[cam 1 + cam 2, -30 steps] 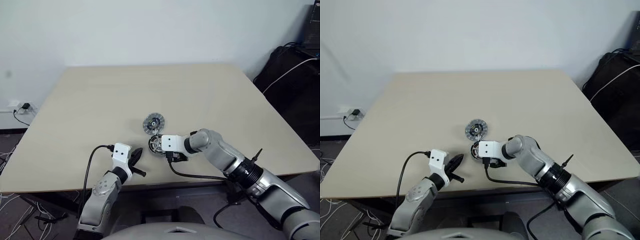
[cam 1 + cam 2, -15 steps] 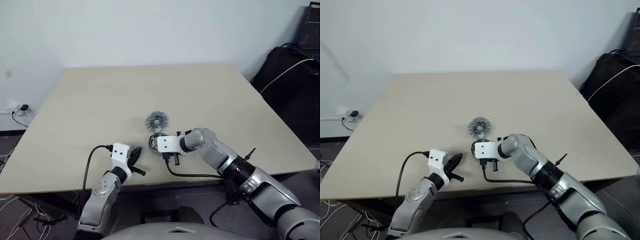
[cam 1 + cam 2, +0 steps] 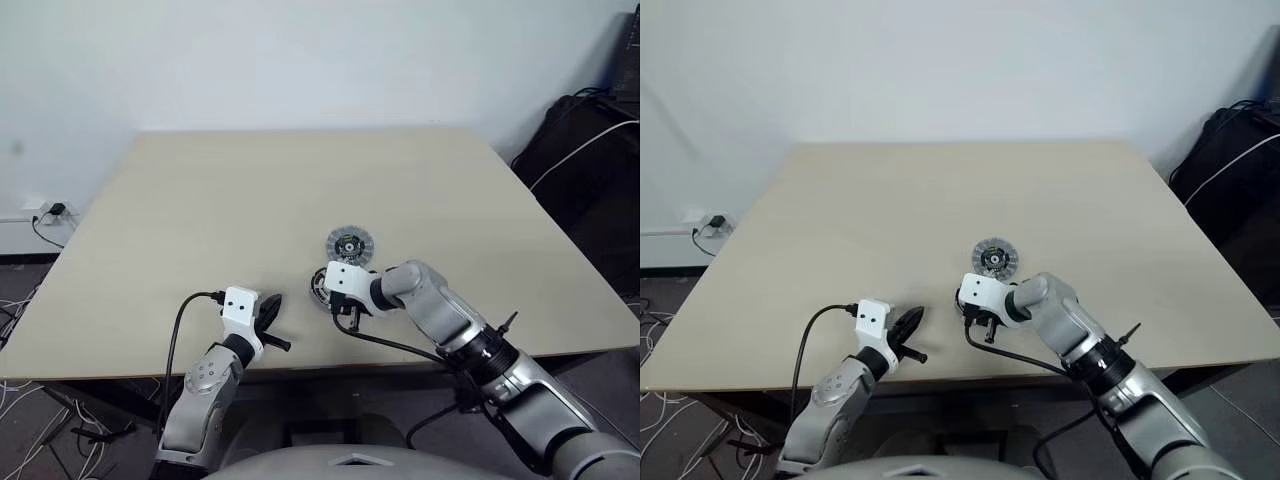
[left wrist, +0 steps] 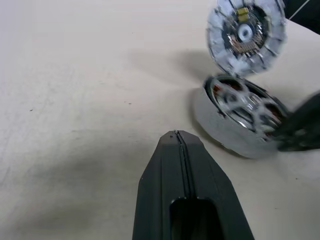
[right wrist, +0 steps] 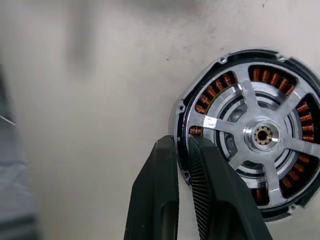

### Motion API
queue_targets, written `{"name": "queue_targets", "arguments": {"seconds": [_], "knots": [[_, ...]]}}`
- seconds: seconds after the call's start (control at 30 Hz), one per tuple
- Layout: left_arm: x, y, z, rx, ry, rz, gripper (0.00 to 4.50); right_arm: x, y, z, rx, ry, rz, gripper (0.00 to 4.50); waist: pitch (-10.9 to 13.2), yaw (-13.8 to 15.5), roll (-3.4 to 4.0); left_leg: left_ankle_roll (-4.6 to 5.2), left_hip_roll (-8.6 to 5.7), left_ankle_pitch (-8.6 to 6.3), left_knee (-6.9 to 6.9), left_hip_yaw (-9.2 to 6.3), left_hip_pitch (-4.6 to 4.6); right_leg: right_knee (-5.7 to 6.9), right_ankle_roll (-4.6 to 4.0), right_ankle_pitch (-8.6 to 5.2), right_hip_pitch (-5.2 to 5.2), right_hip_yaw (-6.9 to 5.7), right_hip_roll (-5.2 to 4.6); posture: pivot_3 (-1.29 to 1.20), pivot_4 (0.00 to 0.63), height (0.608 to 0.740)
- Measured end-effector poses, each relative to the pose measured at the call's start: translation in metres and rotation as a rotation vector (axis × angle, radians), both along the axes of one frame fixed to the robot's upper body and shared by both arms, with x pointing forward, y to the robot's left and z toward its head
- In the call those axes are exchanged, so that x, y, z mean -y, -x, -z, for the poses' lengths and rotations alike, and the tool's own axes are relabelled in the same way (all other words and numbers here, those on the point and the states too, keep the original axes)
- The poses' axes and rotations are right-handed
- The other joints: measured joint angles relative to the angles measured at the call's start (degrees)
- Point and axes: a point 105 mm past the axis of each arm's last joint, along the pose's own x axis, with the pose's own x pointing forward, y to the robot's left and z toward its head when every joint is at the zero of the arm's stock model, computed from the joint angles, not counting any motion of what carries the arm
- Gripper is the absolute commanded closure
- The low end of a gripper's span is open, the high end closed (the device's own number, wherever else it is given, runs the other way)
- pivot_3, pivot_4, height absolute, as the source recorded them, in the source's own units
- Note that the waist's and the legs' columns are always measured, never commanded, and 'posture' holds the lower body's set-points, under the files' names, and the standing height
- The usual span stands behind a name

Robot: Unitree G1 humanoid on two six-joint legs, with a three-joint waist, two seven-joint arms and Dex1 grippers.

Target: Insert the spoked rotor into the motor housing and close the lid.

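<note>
— Looking from the left side, what do you see?
— Left gripper (image 3: 272, 330), fingers pressed together and empty, sits near the motor housing (image 5: 250, 135), to its left.
— And the housing itself?
— Spoked rotor (image 5: 263, 134) sits inside it; right gripper (image 5: 182, 150) pinches its rim. The lid (image 3: 350, 244) stands tilted up at the housing's far edge.

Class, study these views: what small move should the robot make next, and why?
Probably open the right gripper and let go of the housing. The spoked rotor looks seated in the motor housing, whose rim the right gripper pinches, while the lid stands tilted up at its edge and the left gripper is shut on nothing.
</note>
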Motion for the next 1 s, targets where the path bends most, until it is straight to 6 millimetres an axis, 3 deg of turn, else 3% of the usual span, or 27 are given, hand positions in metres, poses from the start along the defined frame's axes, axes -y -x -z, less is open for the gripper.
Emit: {"name": "queue_targets", "arguments": {"seconds": [0.1,0.3,0.5,0.7,0.8,1.0], "knots": [[0.001,0.0,0.0,0.002,0.004,0.0,4.5,-0.002,0.012,-0.001,-0.047,-0.03,0.052,4.39,-0.12,0.07,-0.01,-0.2,-0.02,0.11,0.02,0.01,-0.54,0.03,0.01,0.02,-0.57,0.01,-0.04,0.0,0.0,0.74],[0.001,0.002,0.006,-0.015,0.003,0.004,4.5,-0.017,0.019,-0.004,-0.091,-0.107,0.16,4.4,-0.13,-0.03,-0.02,-0.11,0.0,0.03,0.01,0.03,-0.54,0.02,-0.21,-0.11,-0.58,-0.01,-0.05,0.0,0.0,0.74],[0.004,0.002,0.006,-0.014,0.005,0.022,4.5,-0.025,0.016,-0.003,-0.087,-0.13,0.229,2.49,-0.13,-0.17,-0.01,-0.03,-0.01,0.0,0.09,0.02,-0.49,0.05,-0.2,-0.09,-0.58,-0.04,-0.03,0.0,0.0,0.74],[0.003,0.002,0.005,-0.013,0.002,0.027,4.5,-0.015,0.01,-0.018,-0.01,-0.067,0.128,2.49,-0.13,-0.19,-0.01,0.03,-0.03,-0.02,0.22,0.01,-0.42,0.05,-0.14,-0.05,-0.56,-0.11,-0.03,0.0,0.0,0.74],[0.004,0.002,0.005,-0.011,0.003,0.028,4.5,-0.008,0.014,-0.025,0.075,0.007,-0.045,2.49,-0.14,-0.17,-0.02,0.04,-0.03,-0.02,0.24,-0.02,-0.4,0.02,-0.13,-0.05,-0.53,-0.25,-0.01,0.0,0.0,0.74],[0.004,0.001,0.005,-0.01,0.005,0.028,4.5,0.001,0.021,-0.015,0.176,0.143,-0.275,2.49,-0.14,-0.15,-0.05,-0.13,-0.02,0.1,0.28,-0.01,-0.41,0.04,-0.12,-0.05,-0.36,-0.34,0.03,0.0,0.0,0.74]]}}
